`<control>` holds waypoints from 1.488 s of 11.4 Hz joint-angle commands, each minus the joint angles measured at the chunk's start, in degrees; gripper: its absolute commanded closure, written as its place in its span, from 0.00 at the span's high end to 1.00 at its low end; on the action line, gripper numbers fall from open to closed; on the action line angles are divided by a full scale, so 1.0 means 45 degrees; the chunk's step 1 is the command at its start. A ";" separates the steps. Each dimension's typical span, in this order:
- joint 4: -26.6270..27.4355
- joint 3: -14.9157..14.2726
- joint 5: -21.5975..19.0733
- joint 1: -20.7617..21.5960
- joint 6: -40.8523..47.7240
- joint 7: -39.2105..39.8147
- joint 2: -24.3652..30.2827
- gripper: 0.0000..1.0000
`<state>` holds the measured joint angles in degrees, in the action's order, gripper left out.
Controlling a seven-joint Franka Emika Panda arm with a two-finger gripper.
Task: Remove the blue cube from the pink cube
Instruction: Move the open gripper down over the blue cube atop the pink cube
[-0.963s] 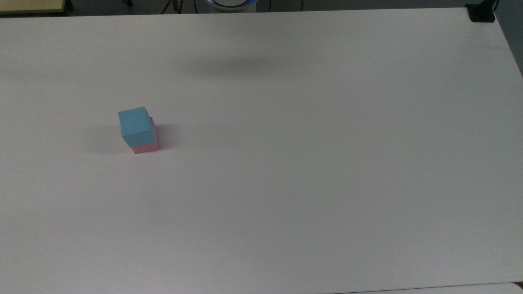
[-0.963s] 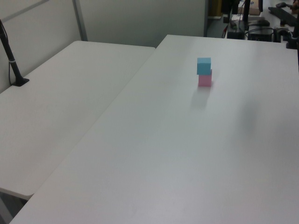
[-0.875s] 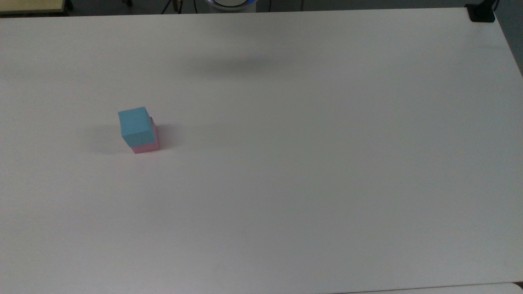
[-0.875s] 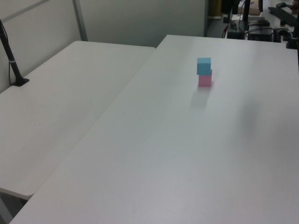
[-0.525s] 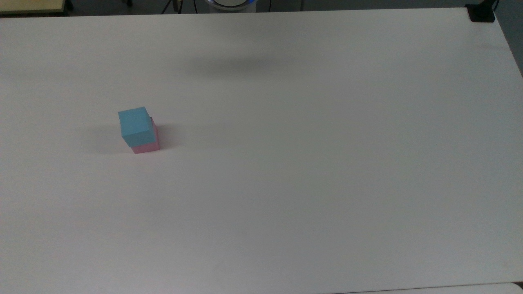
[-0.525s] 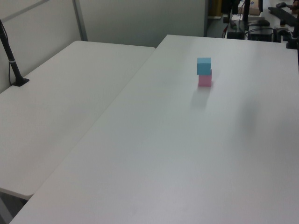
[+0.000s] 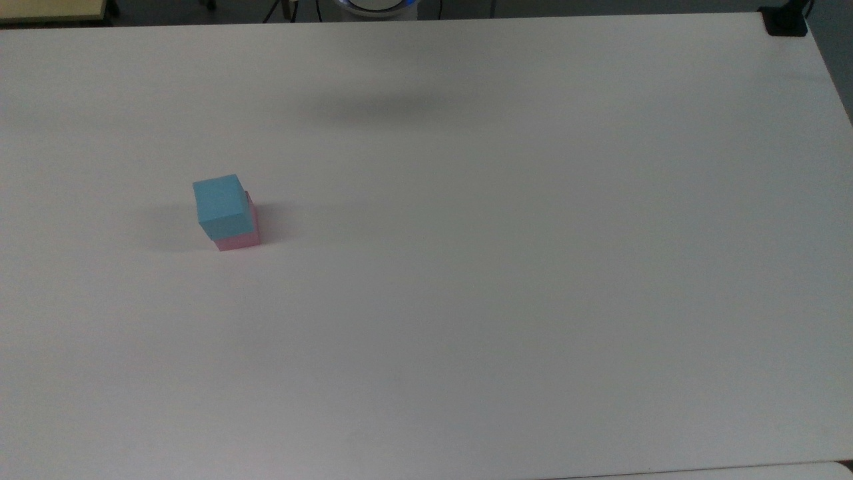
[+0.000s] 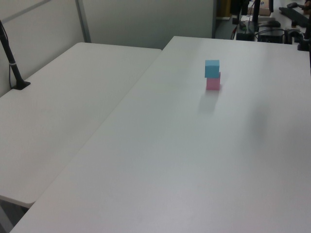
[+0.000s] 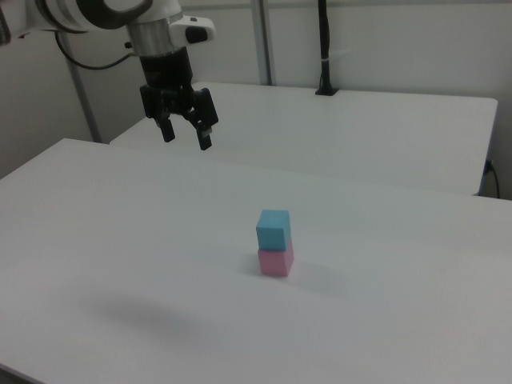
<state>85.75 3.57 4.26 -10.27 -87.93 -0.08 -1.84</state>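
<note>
**On the surface: stack untouched, end effector not yet over it**

On the surface [image 7: 506, 280] nearest the camera in the right view, a soft shadow lies well short of the stack, toward the right view's left. It looks like the arm's shadow.

Mid-surface: blue cube [image 9: 274, 230] sits squarely on pink cube [image 9: 276, 262], touching, upright, slightly offset. In the top view the stack is on the top view's left half, blue cube [image 7: 219, 203] covering most of pink cube [image 7: 241, 239]. In the left view it stands toward the far end.

Farther back in the right view: end effector [image 9: 184, 137] hangs high above the surface, fingers spread apart, holding nothing, well apart from the stack and toward the right view's left.

Change vs. the earlier top and left frames: effectively none. Cubes are at the same spot with the same offset. The faint shadow near the top view's upper middle sits about where it did, maybe a hair shifted.

Read: task not started. My guess is we're at pre-approach. Next it needs to travel over the blue cube, descend, and grip without nudging the pink cube.
</note>
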 commanded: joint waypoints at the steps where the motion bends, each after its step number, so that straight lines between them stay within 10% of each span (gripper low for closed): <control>1: 0.0299 -0.0247 0.0127 -0.0196 0.0047 0.0484 0.0214 1.00; 7: 0.0240 -0.0247 0.0381 -0.1857 -0.2174 0.6242 -0.1326 1.00; 17: 0.1041 -0.0111 -0.0517 -0.1565 -0.5773 0.4315 -0.4005 1.00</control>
<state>88.87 3.16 2.72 -18.29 -112.56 21.48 -20.49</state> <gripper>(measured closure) 0.000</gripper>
